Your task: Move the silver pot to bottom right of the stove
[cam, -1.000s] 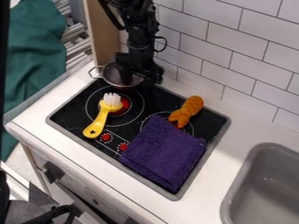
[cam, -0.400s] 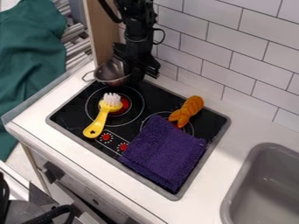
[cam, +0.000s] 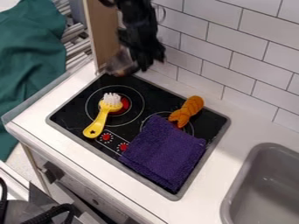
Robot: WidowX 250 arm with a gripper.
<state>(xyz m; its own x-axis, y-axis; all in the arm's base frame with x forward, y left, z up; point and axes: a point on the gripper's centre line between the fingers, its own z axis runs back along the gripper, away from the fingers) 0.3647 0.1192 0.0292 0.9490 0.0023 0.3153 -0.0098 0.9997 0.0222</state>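
Arm: black, coming in from the top edge left of centre and hanging almost straight down in front of the white tile wall (cam: 234,57); the black arm (cam: 137,22) leans slightly to the right as it goes down.
Gripper: at the lower end of the arm, the black gripper (cam: 146,62) points downward near the back-left part of the stove (cam: 67,103), close to the wall and right beside the pot.
Jaws: blurred and dark; cannot tell whether they are clenched on the pot or released.
Silver pot: the silver pot (cam: 121,64) is at the back-left corner of the stove, just left of the gripper and near the wooden panel (cam: 100,33); blurred, so whether it is raised or resting is unclear.
Yellow brush: the yellow brush (cam: 98,124) lies on the left burner, white bristles toward the back, handle toward the front.
Orange toy: the orange toy (cam: 187,111) lies at the right burner, behind the cloth.
Purple cloth: the purple cloth (cam: 163,153) covers the stove's front-right part and some of the right burner.
Tabletop: the white tabletop (cam: 213,164) surrounds the stove, with the grey sink (cam: 265,188) to the right.
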